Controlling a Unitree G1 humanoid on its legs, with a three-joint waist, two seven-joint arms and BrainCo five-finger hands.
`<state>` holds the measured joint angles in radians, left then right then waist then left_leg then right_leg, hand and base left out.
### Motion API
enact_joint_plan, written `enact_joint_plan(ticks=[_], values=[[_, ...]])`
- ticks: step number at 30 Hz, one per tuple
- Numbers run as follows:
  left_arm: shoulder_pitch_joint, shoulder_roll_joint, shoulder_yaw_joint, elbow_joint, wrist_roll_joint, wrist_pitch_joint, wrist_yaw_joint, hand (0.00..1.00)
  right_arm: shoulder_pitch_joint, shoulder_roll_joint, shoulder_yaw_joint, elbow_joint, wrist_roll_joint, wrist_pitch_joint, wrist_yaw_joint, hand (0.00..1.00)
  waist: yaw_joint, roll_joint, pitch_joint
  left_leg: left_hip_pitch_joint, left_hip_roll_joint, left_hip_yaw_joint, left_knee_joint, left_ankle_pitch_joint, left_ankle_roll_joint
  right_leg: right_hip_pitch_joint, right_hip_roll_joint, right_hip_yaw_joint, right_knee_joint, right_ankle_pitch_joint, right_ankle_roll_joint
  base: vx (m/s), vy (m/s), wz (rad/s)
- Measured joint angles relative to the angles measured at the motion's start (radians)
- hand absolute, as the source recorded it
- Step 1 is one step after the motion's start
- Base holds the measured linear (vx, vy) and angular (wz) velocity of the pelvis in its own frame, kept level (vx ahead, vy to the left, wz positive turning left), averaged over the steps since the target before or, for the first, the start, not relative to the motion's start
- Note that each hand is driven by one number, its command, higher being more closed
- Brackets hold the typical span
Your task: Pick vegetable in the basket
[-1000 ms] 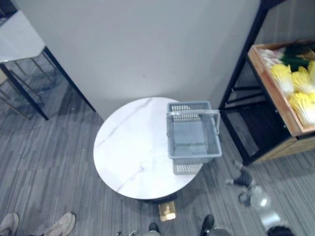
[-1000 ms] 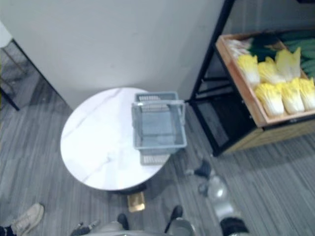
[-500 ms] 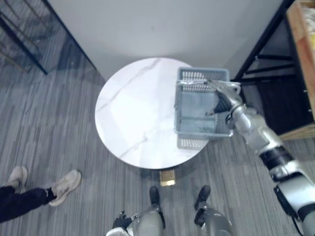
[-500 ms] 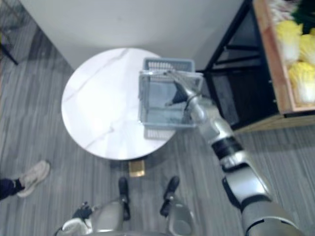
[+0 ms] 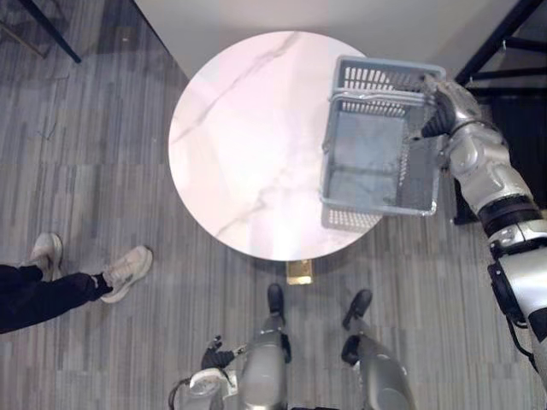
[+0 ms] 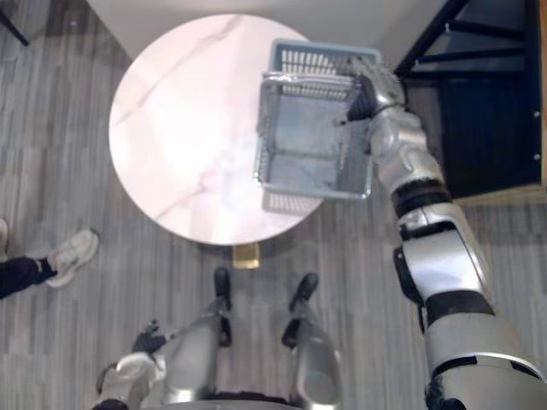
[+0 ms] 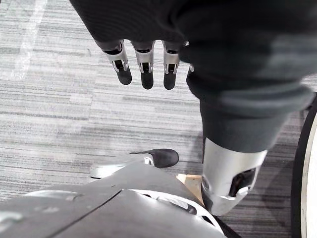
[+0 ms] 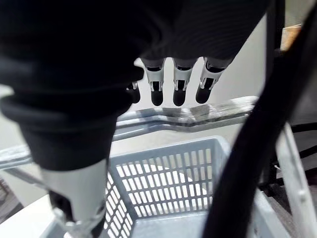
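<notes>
Above the round marbled white table [image 5: 239, 154], the right hand [image 5: 440, 109] is holding straight, unclenched fingers [image 8: 178, 84] beside the grey latticed plastic basket [image 5: 335, 145] handle [image 8: 198, 115].

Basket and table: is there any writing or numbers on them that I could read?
None can be read.
On the basket: no words, numbers or labels show on its grey mesh walls or handle.
On the table: no text, just thin grey veins across the white round top.

The right hand [image 6: 374, 85] is at the basket [image 6: 312, 149] on the table [image 6: 171, 128].
</notes>
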<state>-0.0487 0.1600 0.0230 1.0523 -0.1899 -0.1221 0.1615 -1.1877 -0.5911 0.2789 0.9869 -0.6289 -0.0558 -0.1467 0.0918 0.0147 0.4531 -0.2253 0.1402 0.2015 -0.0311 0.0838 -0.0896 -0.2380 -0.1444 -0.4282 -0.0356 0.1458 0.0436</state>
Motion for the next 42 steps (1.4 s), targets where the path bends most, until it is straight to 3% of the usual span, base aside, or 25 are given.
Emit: enact_joint_plan(ticks=[9, 22, 26, 42], values=[[-0.029, 0.0, -0.057, -0.017, 0.002, 0.0, 0.024, 0.0, -0.028, -0.026, -0.039, 0.094, 0.0, 0.009, -0.021, 0.0, 0.001, 0.031, 0.017, -0.02, -0.001, -0.01, -0.001, 0.004, 0.001, -0.014, 0.0, 0.0, -0.003, 0.001, -0.001, 0.05, 0.023, 0.03], [-0.037, 0.0, -0.066, -0.025, 0.007, 0.0, 0.032, 0.0, -0.042, -0.016, -0.023, 0.094, -0.003, 0.023, -0.019, 0.0, 0.005, 0.032, 0.017, -0.017, -0.003, -0.022, -0.001, 0.01, 0.002, -0.001, 0.001, -0.004, -0.01, 0.001, 0.0, 0.02, 0.01, 0.02], [-0.045, -0.001, -0.067, -0.026, 0.007, 0.0, 0.032, 0.0, -0.059, -0.014, 0.005, 0.094, -0.004, 0.024, -0.017, 0.0, 0.019, 0.035, 0.019, -0.018, -0.003, -0.025, -0.003, 0.014, 0.002, 0.0, 0.002, -0.007, -0.015, 0.006, -0.001, 0.01, 0.004, 0.01], [-0.066, -0.004, -0.077, -0.029, 0.007, 0.001, 0.04, 0.0, -0.115, -0.01, -0.007, 0.129, -0.048, 0.044, -0.025, 0.0, 0.03, 0.035, 0.018, -0.006, -0.007, -0.061, -0.064, 0.064, 0.0, 0.01, 0.004, -0.027, -0.017, 0.007, -0.001, 0.02, 0.015, 0.07]])
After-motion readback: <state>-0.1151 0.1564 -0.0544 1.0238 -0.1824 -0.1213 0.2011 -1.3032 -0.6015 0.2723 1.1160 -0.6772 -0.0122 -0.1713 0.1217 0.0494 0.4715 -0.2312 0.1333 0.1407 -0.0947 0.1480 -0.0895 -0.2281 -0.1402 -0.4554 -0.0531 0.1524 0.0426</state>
